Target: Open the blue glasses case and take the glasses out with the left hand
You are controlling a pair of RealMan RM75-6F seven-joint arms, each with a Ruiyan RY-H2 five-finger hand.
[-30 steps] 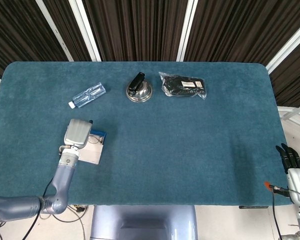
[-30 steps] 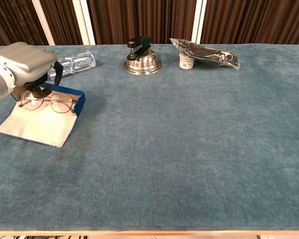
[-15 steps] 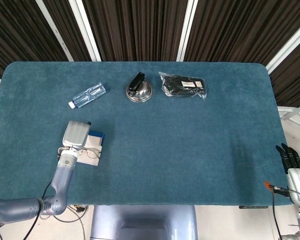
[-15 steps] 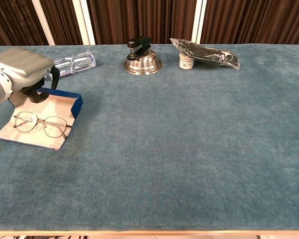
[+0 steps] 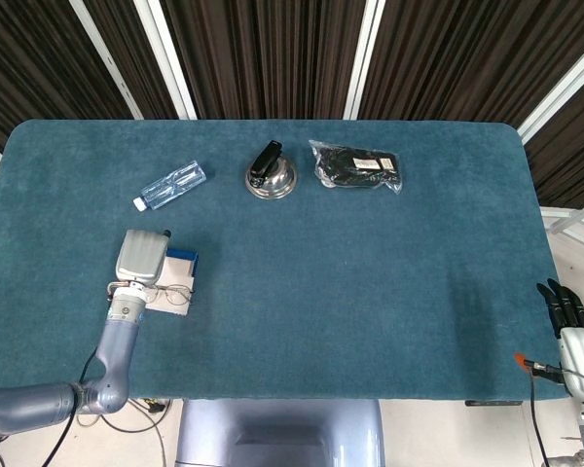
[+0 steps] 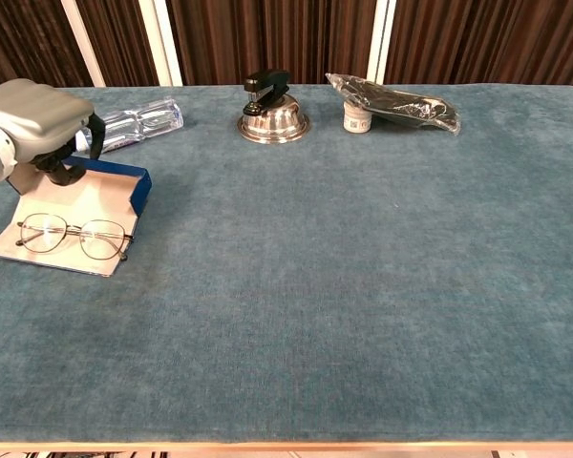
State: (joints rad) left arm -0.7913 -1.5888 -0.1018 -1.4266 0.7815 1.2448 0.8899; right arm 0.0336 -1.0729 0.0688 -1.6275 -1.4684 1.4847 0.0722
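The blue glasses case [image 6: 139, 189] lies open at the table's near left, its pale lining facing up. Thin wire-framed glasses [image 6: 72, 237] lie flat on that lining, apart from the hand. My left hand [image 6: 29, 114] is at the case's far end, its dark fingers [image 6: 53, 170] pointing down near the lining and gripping the case's far wall. The head view shows the same left hand [image 5: 138, 258] beside the case [image 5: 183, 258], with the glasses [image 5: 171, 292] just in front. My right hand [image 5: 569, 313] hangs off the table's right edge, fingers extended and empty.
A clear plastic bottle [image 6: 134, 122] lies behind the case. A black stapler on a metal dome [image 6: 270, 107] and a plastic-wrapped black item [image 6: 396, 103] sit at the back centre. Teal cloth covers the table [image 6: 363, 286].
The glasses, lying further back in the case a second ago, now lie near the front of the open case's lining. The left hand has kept hold of the case and drawn back slightly.
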